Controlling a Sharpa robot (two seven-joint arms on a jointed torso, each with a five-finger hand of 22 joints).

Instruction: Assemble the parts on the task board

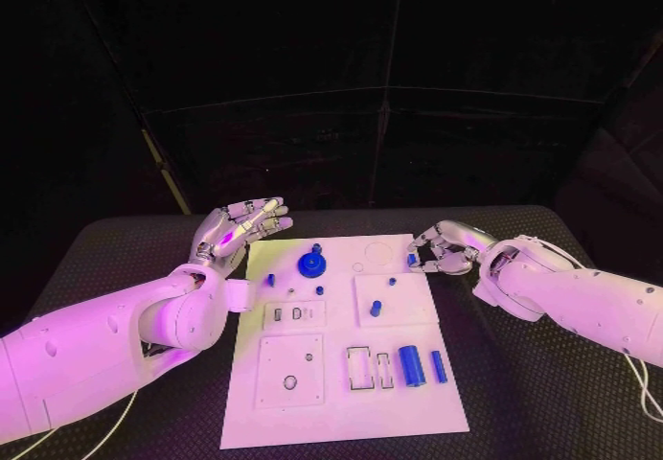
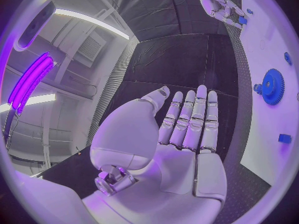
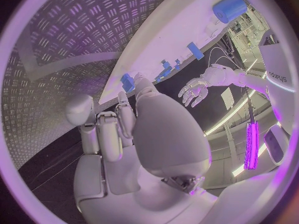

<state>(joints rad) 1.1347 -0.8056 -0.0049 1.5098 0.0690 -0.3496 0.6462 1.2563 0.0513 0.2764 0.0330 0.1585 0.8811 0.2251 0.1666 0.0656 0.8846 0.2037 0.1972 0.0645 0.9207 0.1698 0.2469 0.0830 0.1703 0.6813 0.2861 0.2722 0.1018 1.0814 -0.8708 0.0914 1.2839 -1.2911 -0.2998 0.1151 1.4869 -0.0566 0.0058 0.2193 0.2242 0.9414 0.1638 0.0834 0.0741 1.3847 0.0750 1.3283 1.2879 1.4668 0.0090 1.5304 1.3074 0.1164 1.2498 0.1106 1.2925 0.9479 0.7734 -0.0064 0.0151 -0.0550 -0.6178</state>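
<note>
The white task board (image 1: 346,402) lies in the middle of the black table. A blue gear (image 1: 313,263) (image 2: 271,86) stands near its far end, with small blue pegs (image 1: 376,307) around it. Two blue cylinders (image 1: 410,364) lie at its near right. My left hand (image 1: 242,225) (image 2: 187,129) is raised off the board's far left corner, fingers straight and apart, holding nothing. My right hand (image 1: 443,247) (image 3: 134,129) hovers at the board's far right edge, fingers curled in. Its fingertips are open around a small blue part (image 1: 412,259) (image 3: 127,82) (image 2: 241,21).
Black patterned table mat (image 1: 553,402) surrounds the board on all sides. Rectangular recesses (image 1: 366,367) and raised white plates (image 1: 290,369) mark the board's near half. My left forearm (image 1: 83,345) lies along the board's left side.
</note>
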